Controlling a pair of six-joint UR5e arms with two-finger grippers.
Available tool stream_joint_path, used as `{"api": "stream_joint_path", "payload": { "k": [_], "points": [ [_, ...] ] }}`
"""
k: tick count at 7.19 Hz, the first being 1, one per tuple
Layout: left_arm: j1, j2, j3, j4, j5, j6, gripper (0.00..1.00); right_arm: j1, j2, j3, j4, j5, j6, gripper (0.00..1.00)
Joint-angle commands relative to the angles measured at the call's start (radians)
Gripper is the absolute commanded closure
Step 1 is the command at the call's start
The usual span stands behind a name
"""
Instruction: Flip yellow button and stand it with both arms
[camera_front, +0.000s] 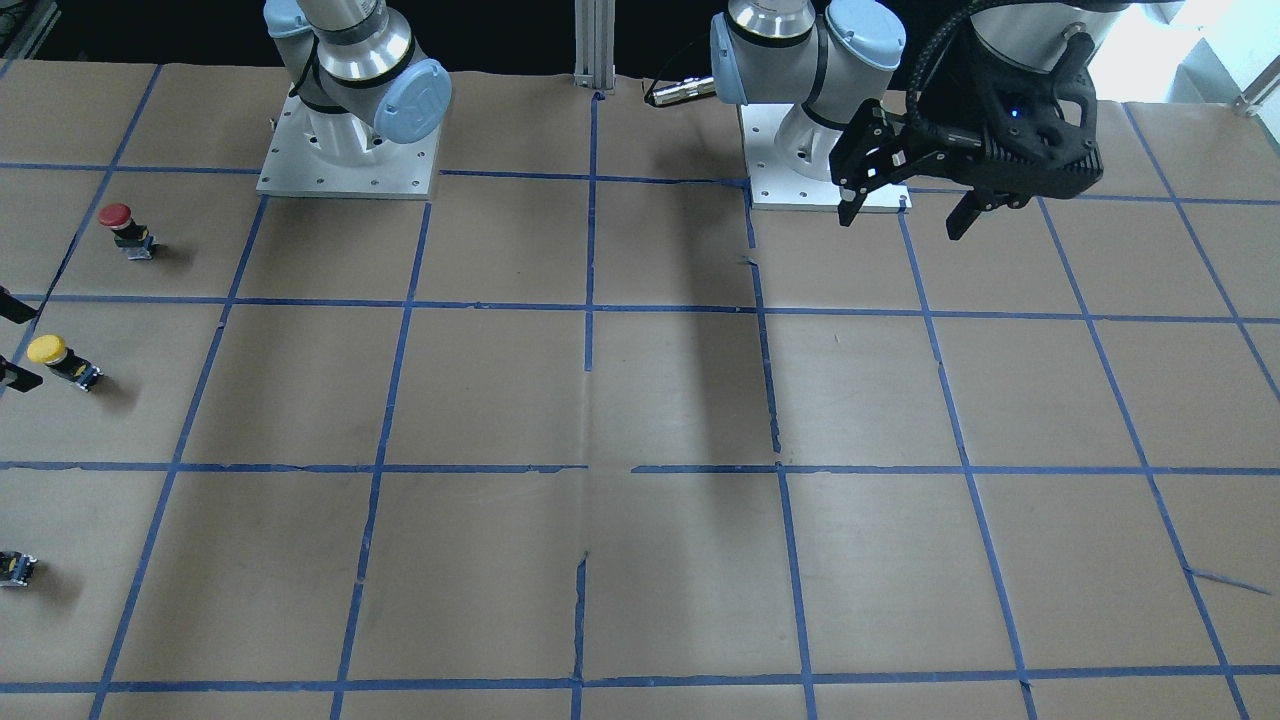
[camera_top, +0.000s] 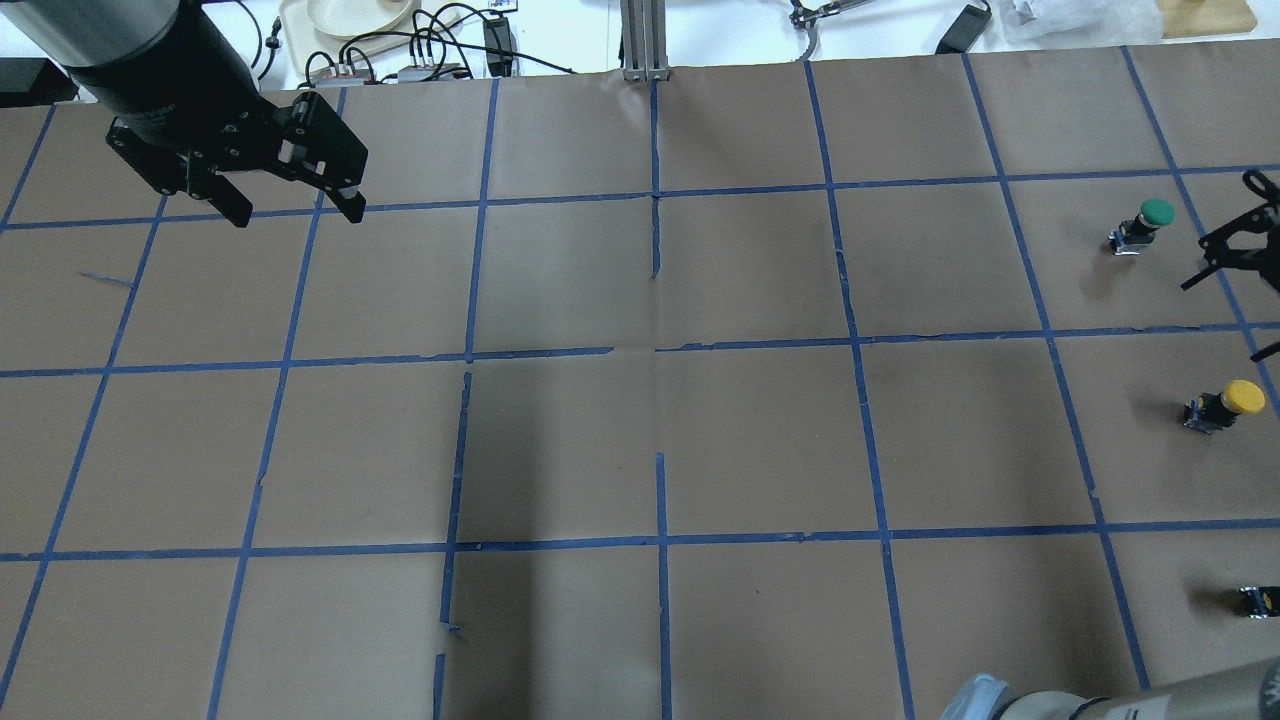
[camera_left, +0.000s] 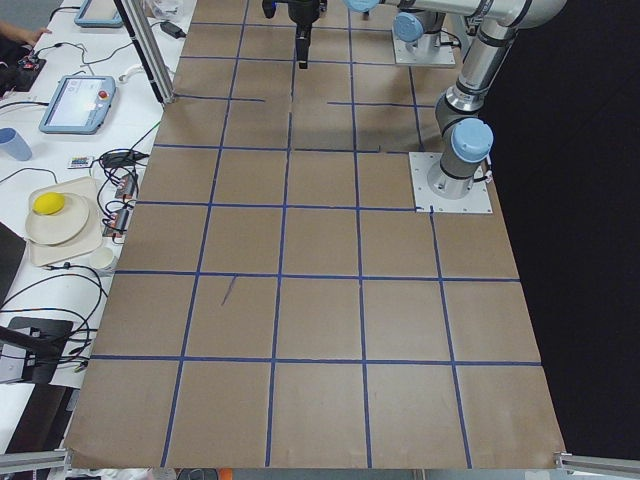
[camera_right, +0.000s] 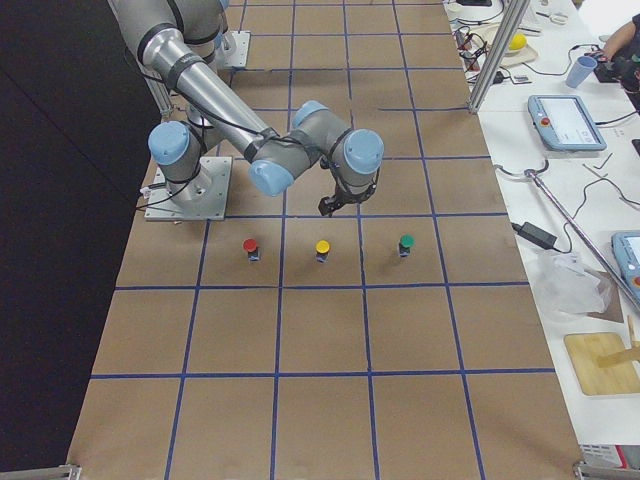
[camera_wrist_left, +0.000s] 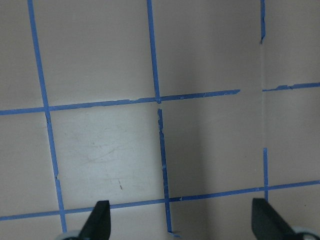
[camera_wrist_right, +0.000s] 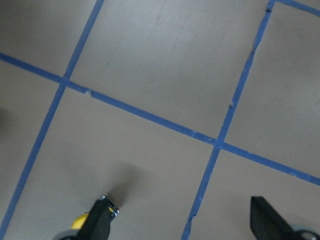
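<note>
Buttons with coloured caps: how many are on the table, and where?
3, in one row in the exterior right view: red button at left, yellow button in the middle, green button at right. None seems hidden.

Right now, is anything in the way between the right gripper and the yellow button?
Nothing visible does. The right gripper, jaws open, hangs close by the yellow button, with only bare paper between. The green button and red button stand in neighbouring squares, off to either side.

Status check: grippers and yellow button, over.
Left gripper open, far off. Right gripper open by yellow button, not gripping. Flanked by red button and green button, apart.
</note>
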Motion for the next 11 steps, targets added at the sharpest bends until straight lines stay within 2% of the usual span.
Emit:
{"api": "stream_joint_path", "payload": {
  "k": [1,2,3,4,5,8,9,11],
  "points": [
    [-0.002,0.012,0.0,-0.008,-0.001,-0.005,0.0,0.158,-0.015,-0.194,0.198,-0.015,0.481,0.0],
    [-0.002,0.017,-0.009,-0.009,-0.006,-0.006,0.0,0.23,-0.016,-0.245,0.233,-0.007,0.675,0.0],
    [-0.002,0.017,-0.006,-0.008,-0.009,-0.011,0.0,0.307,-0.032,-0.252,0.238,0.011,0.9,0.0],
    [-0.002,0.014,-0.009,-0.008,-0.001,-0.056,0.0,0.396,-0.052,-0.252,0.235,0.074,1.113,0.0],
    [-0.002,0.006,-0.002,-0.008,-0.001,-0.072,0.0,0.459,-0.056,-0.252,0.231,0.082,1.334,0.0],
    [-0.003,0.006,-0.002,-0.006,-0.001,-0.074,0.0,0.64,-0.072,-0.252,0.227,0.032,1.92,0.0],
    [-0.003,0.006,-0.002,-0.006,-0.001,-0.074,0.0,0.675,-0.075,-0.252,0.228,0.028,2.064,0.0],
    [-0.003,0.006,-0.002,-0.004,-0.001,-0.075,0.0,0.706,-0.142,-0.237,0.204,0.006,2.535,0.0]
  ]
}}
